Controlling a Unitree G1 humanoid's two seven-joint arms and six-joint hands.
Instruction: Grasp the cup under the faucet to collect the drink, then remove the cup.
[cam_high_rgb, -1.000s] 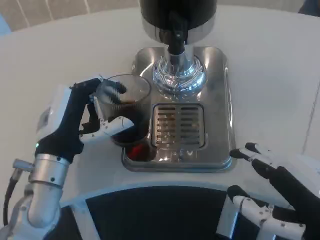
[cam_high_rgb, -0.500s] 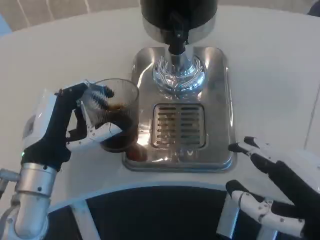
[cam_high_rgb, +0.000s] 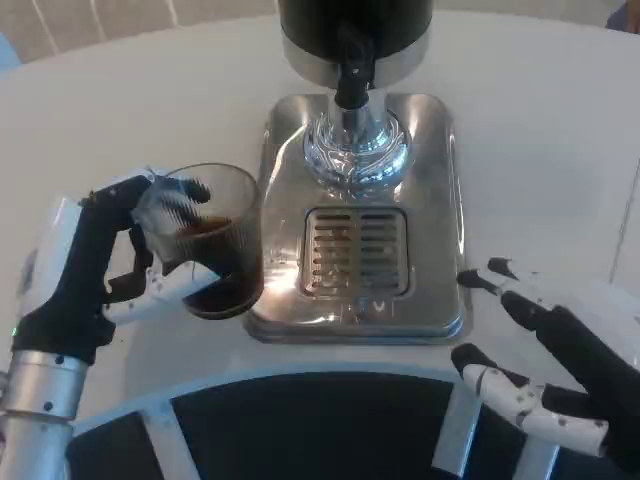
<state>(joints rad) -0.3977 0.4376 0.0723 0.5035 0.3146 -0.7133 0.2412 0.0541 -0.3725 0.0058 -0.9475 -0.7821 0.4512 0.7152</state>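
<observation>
I've got my left hand (cam_high_rgb: 95, 265) wrapped around the cup (cam_high_rgb: 212, 240) at left of centre, dark drink inside (glass is see-through), and it sits just beside the left edge of the steel drip tray (cam_high_rgb: 437, 180), clear of the faucet (cam_high_rgb: 352, 70) at top centre. My right hand (cam_high_rgb: 545, 375) hangs at lower right, fingers spread, holding nothing.

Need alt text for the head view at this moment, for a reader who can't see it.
The left hand holds a clear cup of dark drink beside the left edge of the steel drip tray, away from the faucet. The right hand hovers open at the table's near right.
</observation>
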